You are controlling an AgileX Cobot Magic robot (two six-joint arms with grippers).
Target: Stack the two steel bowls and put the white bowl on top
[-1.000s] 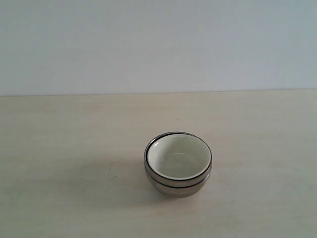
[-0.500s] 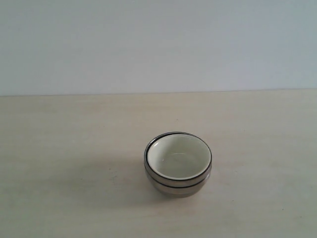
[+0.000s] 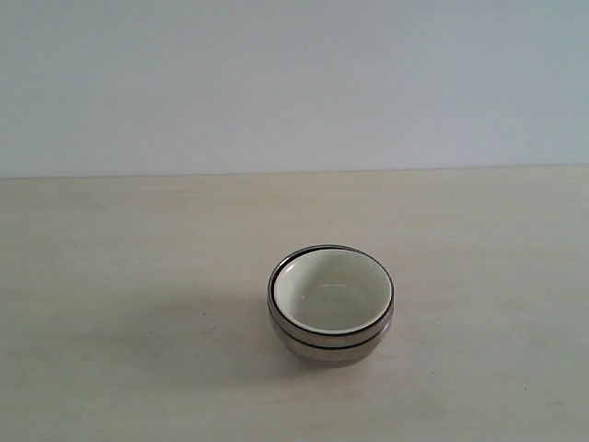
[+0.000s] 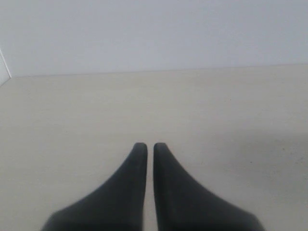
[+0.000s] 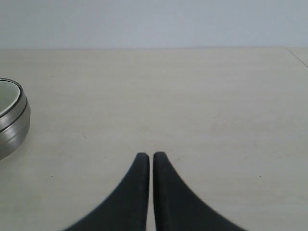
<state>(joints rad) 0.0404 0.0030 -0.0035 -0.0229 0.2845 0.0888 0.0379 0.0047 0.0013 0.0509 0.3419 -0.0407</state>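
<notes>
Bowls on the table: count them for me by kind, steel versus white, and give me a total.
Steel bowls: 2, one nested in the other
White bowl: 1, sitting on top inside them
Total: 3

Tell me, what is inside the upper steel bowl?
The white bowl sits inside the upper steel bowl, empty, and covers its inner surface. Of the lower steel bowl only the outer side shows.
</notes>
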